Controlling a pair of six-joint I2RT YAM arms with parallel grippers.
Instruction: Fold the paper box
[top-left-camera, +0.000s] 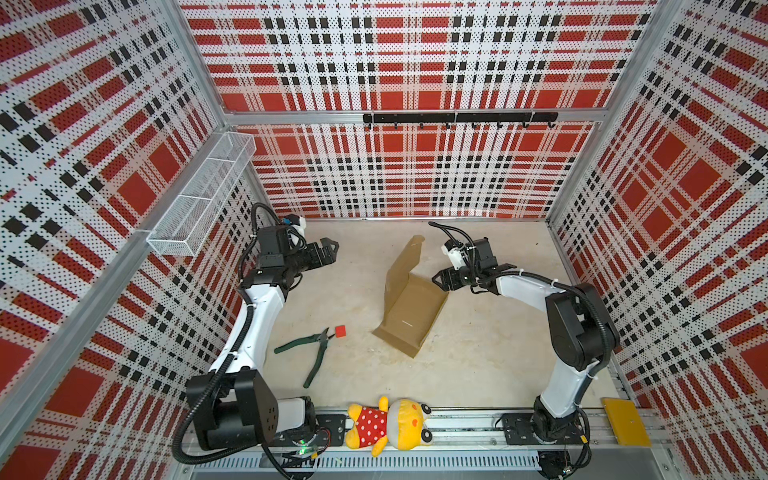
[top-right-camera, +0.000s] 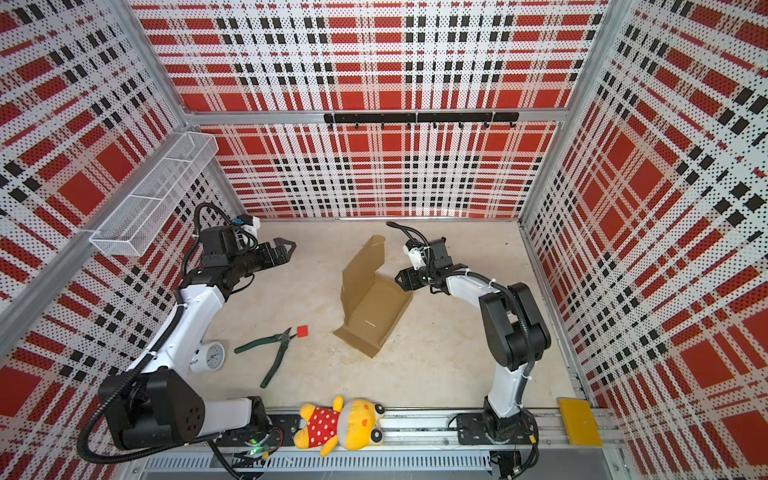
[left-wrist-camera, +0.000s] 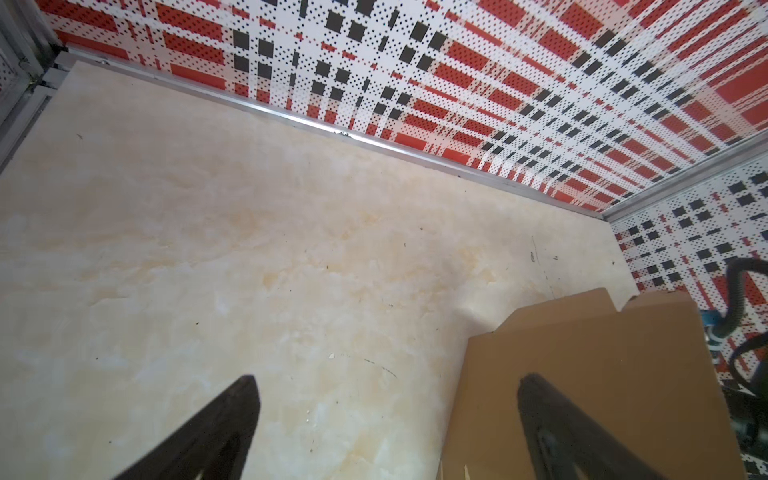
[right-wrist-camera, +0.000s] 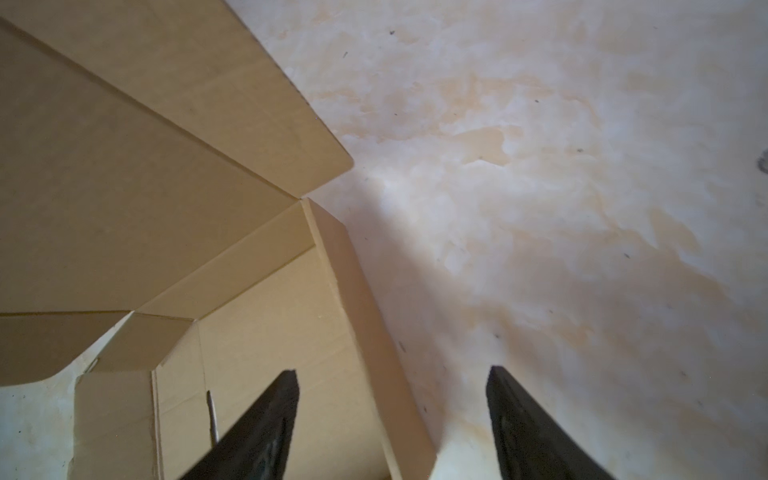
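Box (top-left-camera: 409, 307) half-folded on table (top-left-camera: 478, 357), one flap upright. Right gripper (top-left-camera: 438, 283) spread, straddling box edge. Left gripper (top-left-camera: 333, 248) spread, empty, well apart.

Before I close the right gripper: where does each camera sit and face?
Top views: high above the arm bases, looking down on the table, paper box, left gripper and right gripper; both arms whole.
Left wrist: behind the open left gripper, facing the table and back wall; the box partly in frame.
Right wrist: behind the open right gripper, looking down; it straddles the box's side wall.
Shared: both wrist views catch the box.
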